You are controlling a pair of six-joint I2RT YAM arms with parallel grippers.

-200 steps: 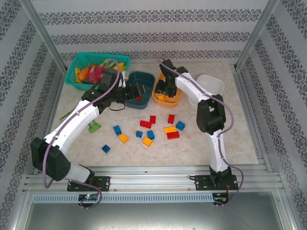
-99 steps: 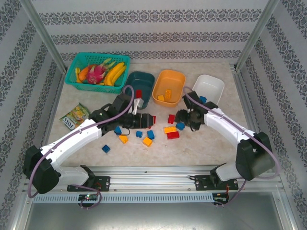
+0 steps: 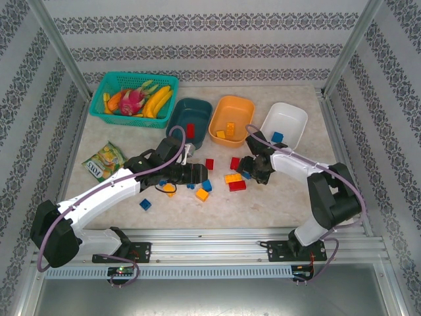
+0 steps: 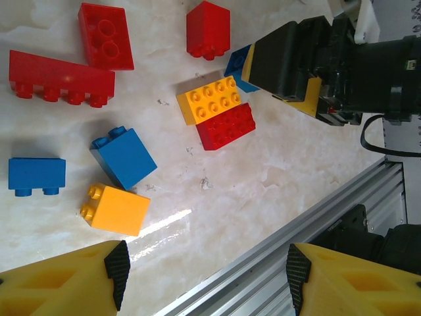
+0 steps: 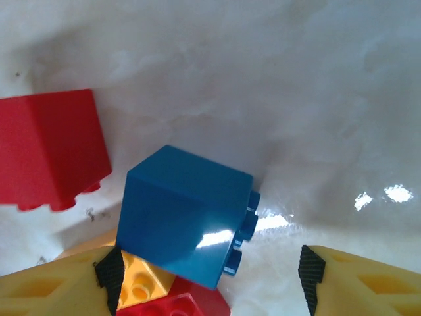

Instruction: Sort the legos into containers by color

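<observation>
We are seeing the three containers (image 3: 293,118) sitting along the upper middle. Both grippers have come down from them. The left gripper (image 3: 196,175) is hovering wide open over the legos (image 3: 237,185) at centre, and the right gripper (image 3: 254,170) is straddling a blue brick (image 5: 184,210) with its jaws spread, not clamping.

A robot test cell in a lab is indicated: a marble-look counter (image 3: 263,207) is enclosed by patterned wall panels (image 3: 210,39), aluminium posts (image 3: 60,47) and an aluminium rail (image 3: 210,242).

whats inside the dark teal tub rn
One red lego lies in the dark teal tub, near its front wall. The left arm's cable crosses the tub's near-left corner, so that bit is hidden.
</observation>
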